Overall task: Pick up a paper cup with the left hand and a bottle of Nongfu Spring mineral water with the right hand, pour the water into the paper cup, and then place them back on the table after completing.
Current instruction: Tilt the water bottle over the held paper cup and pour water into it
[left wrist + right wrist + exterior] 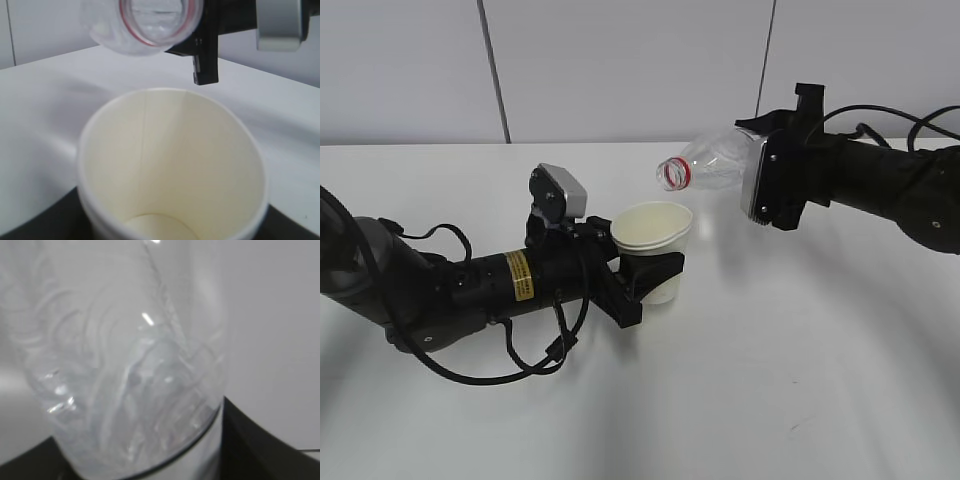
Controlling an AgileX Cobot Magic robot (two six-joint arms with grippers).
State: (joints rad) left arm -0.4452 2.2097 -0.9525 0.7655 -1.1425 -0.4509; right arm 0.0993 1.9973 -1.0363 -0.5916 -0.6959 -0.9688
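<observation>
The left gripper [655, 272] pinches the paper cup [655, 245] from both sides, a black finger on each side of the cup wall. The cup is held just off the white surface [800, 380], tipped a little with its open mouth turned up and back toward the left gripper. A bit farther back and to the right, the right gripper [760, 190] holds the clear bottle [715, 163] around its fat part. The bottle lies almost flat in the air, with its mouth and red ring pointing left and slightly down. The mouth is just above the rim of the cup and a little behind it, close but not touching. The bottle has no cap on. The left wrist view looks down into the cup [170, 165], and the inside looks dry and cream colored, with the bottom partly seen. That view also shows the round bottle mouth [150, 20] hanging right over the far rim. The right wrist view shows only the bumpy clear side of the bottle [125, 370], very close and blurry, with the dark gripper edges at the bottom. I cannot tell if any water is in the bottle.
</observation>
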